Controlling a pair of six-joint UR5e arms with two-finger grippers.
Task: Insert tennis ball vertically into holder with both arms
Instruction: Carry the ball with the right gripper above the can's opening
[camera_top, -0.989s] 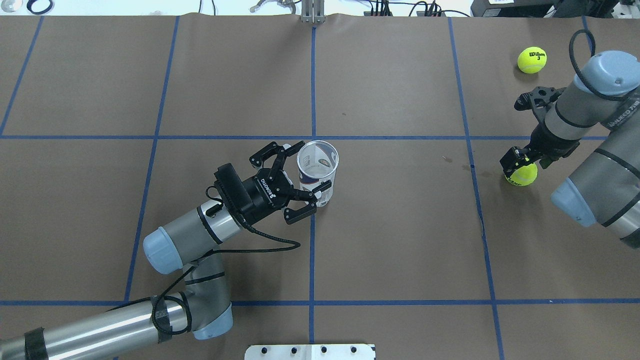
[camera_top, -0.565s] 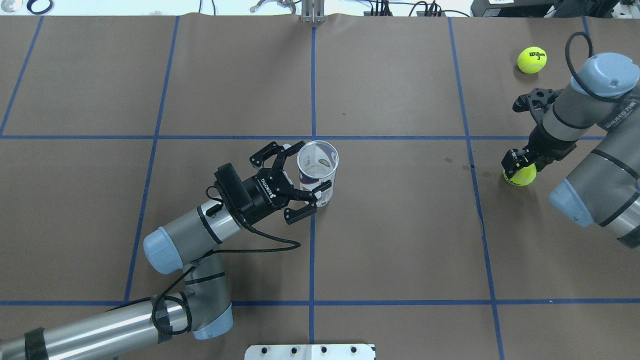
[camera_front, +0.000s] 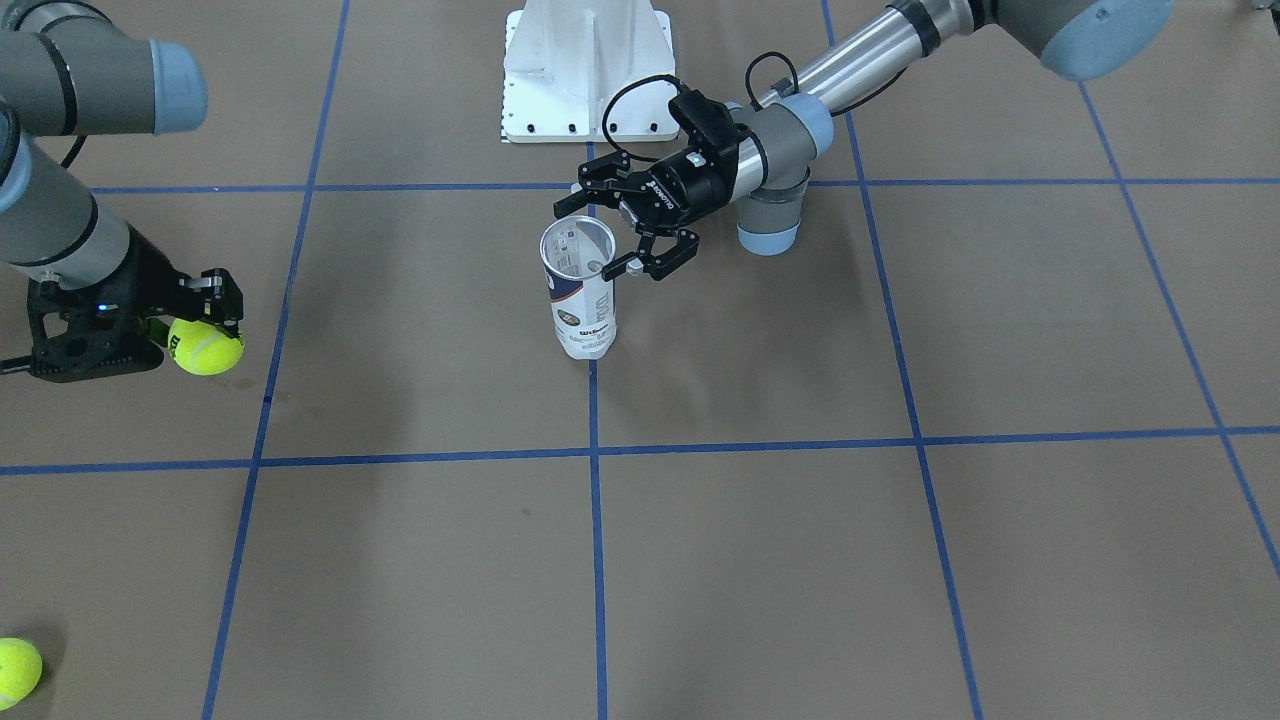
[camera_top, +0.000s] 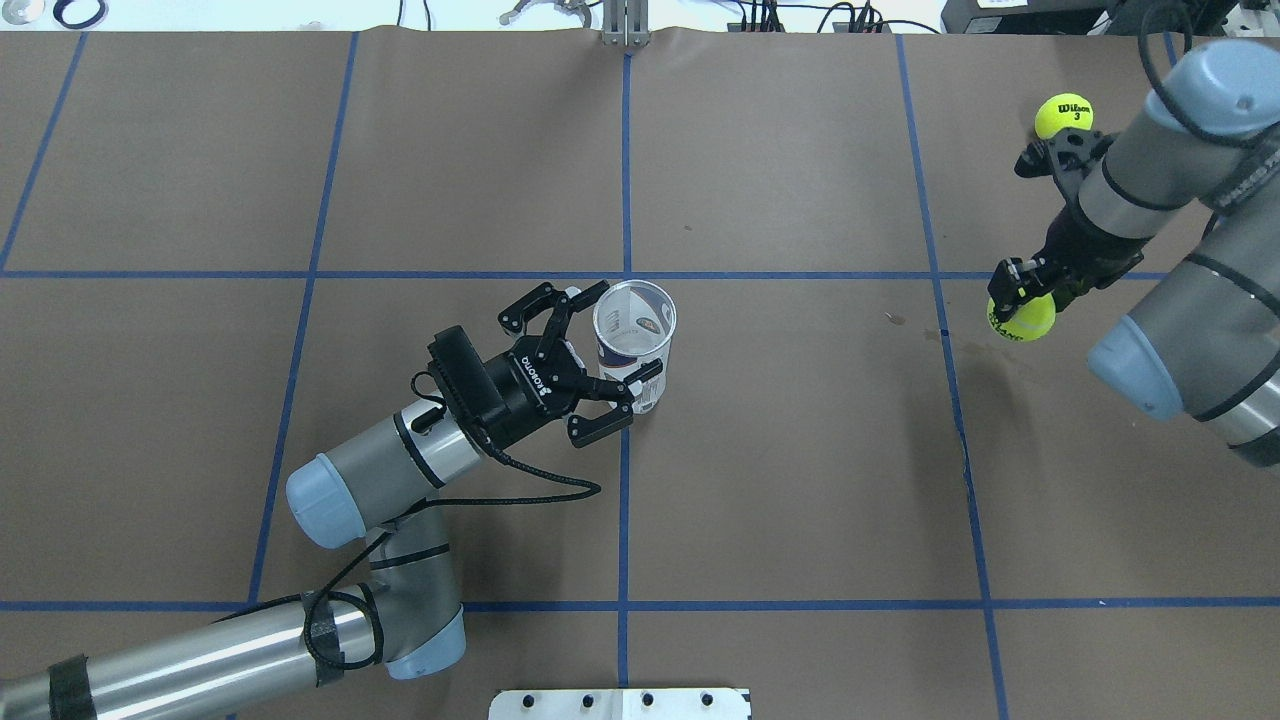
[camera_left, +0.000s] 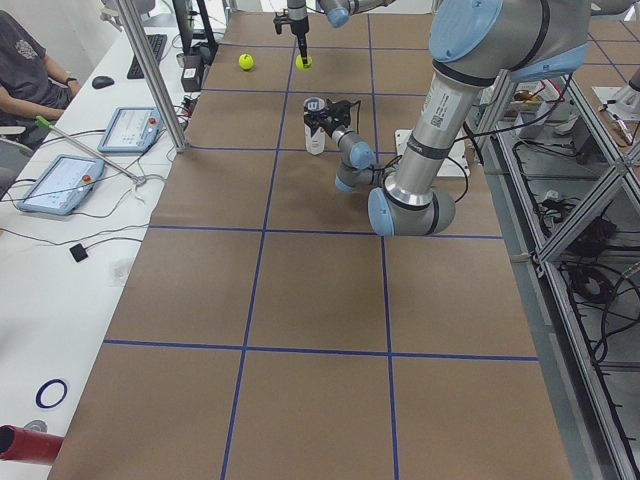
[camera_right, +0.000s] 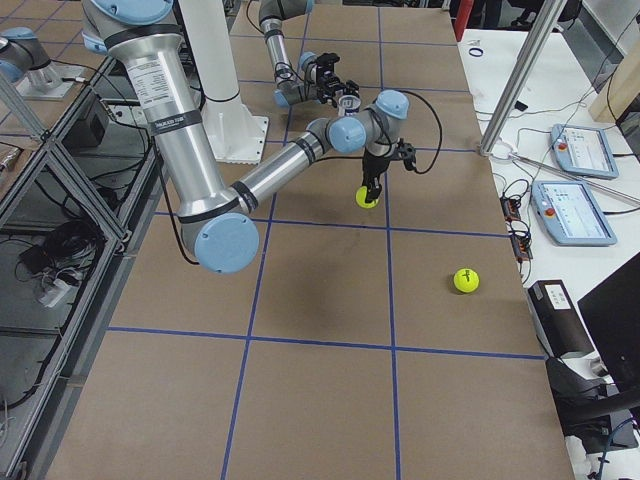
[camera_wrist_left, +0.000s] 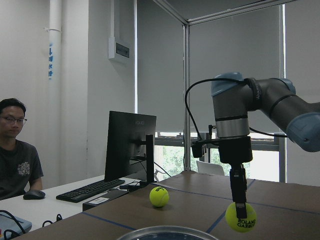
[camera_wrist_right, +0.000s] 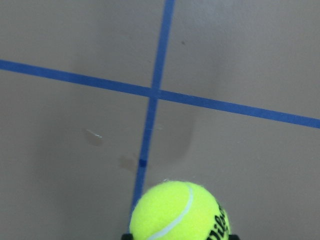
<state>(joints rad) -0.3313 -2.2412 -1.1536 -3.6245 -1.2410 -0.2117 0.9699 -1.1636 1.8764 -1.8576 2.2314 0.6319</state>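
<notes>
The holder (camera_top: 636, 345), a clear can with a white and navy label, stands upright and open-topped at the table's middle; it also shows in the front view (camera_front: 582, 305). My left gripper (camera_top: 629, 330) reaches in from the side, with its fingers wide open on either side of the can. My right gripper (camera_top: 1012, 296) points down at the far right and is shut on a yellow tennis ball (camera_top: 1022, 320), held a little above the table. The ball fills the bottom of the right wrist view (camera_wrist_right: 180, 212). It also shows in the left wrist view (camera_wrist_left: 240, 217).
A second tennis ball (camera_top: 1064, 118) lies on the table beyond my right gripper, near the far right corner. The white pedestal base (camera_front: 585, 70) stands at the robot's side. Blue tape lines cross the brown table. Operators' desks with tablets (camera_left: 60, 180) line the far side.
My right gripper has risen with the tennis ball and shifted slightly toward the table's far side. The left gripper and the holder have not moved.
</notes>
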